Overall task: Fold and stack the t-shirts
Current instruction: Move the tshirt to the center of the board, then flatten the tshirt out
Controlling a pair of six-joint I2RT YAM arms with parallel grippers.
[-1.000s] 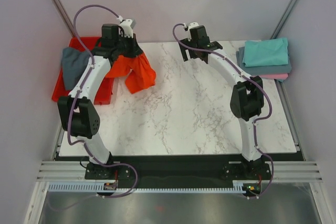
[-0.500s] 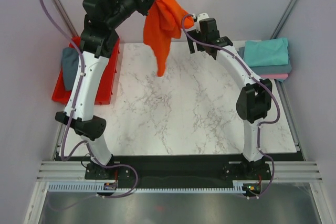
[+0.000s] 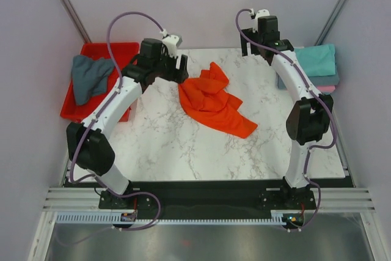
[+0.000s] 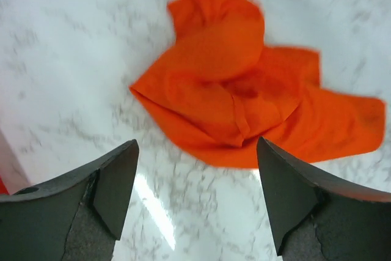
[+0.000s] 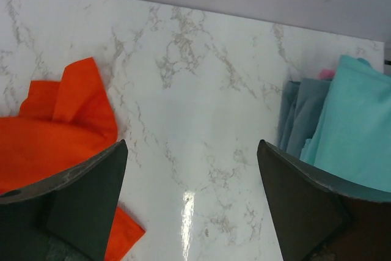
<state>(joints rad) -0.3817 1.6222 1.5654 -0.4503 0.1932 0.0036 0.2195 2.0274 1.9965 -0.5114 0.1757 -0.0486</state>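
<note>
Orange-red t-shirt [image 3: 214, 99] is being left in a crumpled heap on the marble tabletop [image 3: 201, 151], near the centre toward the far side, with no fold yet being made. Its long axis is being laid on a diagonal, from a bunched end at the far side to a flat corner pointing near-right. The left gripper [image 4: 195, 143] is being held just beside the bunched far-left end, jaws spread wide with nothing between them, and the cloth is being framed directly ahead of it in the wrist view. The right gripper [image 5: 190, 145] is likewise being held agape and empty at the far edge, well apart from the heap and close by the folded stack topped by the teal t-shirt [image 3: 308, 59]. The left arm is therefore being judged the nearer for spreading the cloth flat. A slate grey t-shirt [image 3: 88, 77] is being kept waiting in the red tray [image 3: 104, 47]. Half a second earlier the orange garment was being swung high from the left gripper; now it is being shown released on the table, and the right arm is being seen drawn back toward the far right.
</note>
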